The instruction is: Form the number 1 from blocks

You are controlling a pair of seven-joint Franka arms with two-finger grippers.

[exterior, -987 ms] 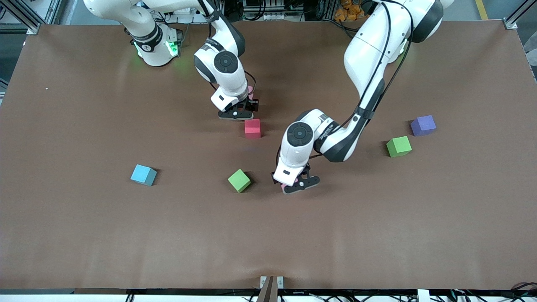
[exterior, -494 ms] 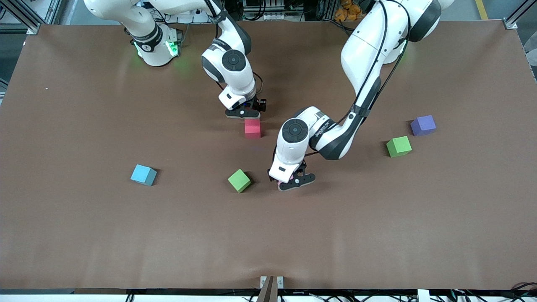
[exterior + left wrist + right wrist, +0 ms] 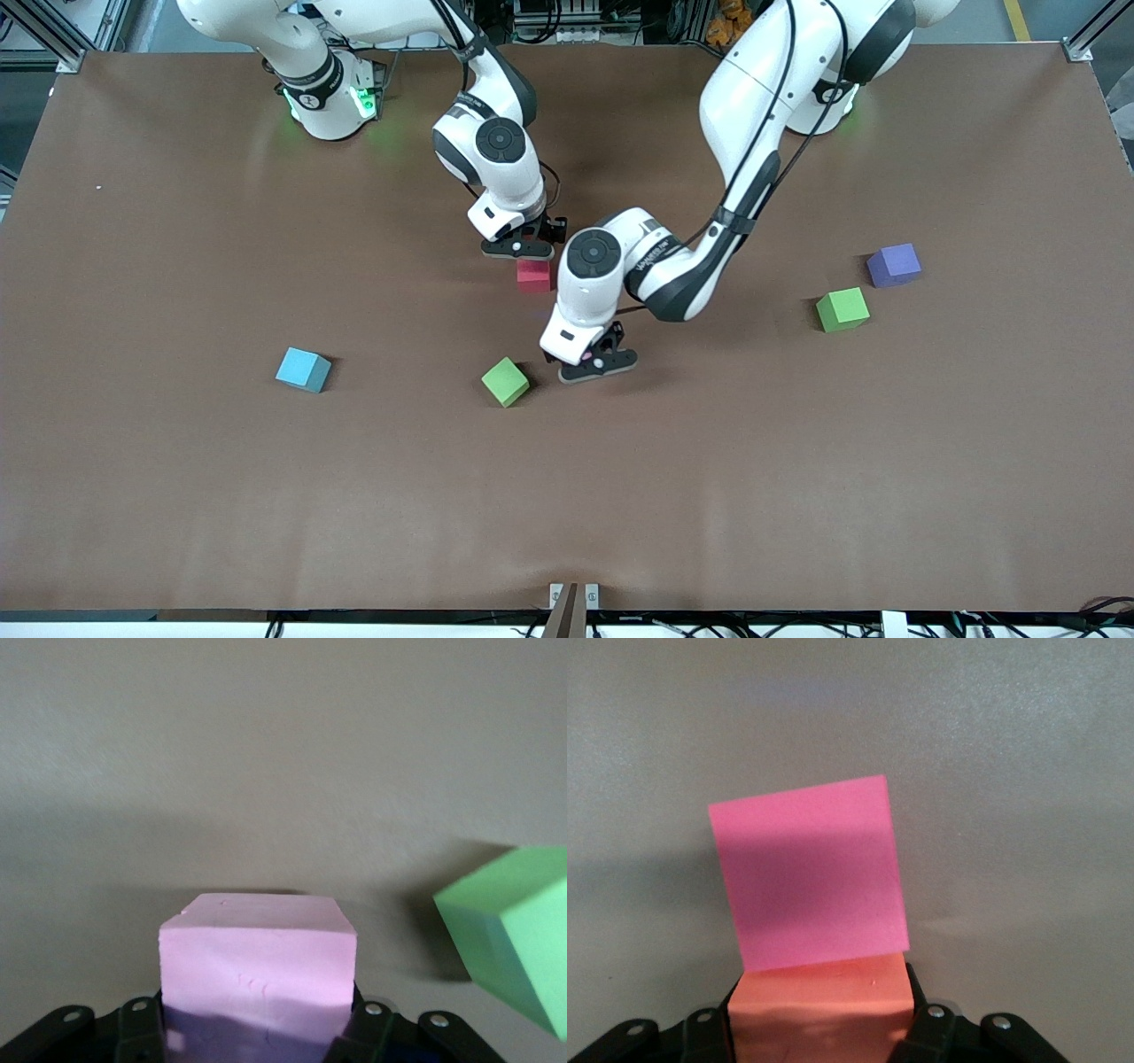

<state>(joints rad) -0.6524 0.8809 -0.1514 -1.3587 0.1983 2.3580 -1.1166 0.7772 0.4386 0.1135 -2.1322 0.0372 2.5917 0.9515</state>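
Front view is showing the left gripper [image 3: 592, 361] clamping a light pink block [image 3: 259, 973] beside a green block [image 3: 505, 381]; the right gripper [image 3: 521, 245] is clamping an orange block [image 3: 822, 1008] over the red block [image 3: 534, 276].

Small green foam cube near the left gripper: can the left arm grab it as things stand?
Probably not yet. The left gripper hangs beside the small green foam cube with bare table between, but its jaws are shut on a light pink foam cube. It must release that first.
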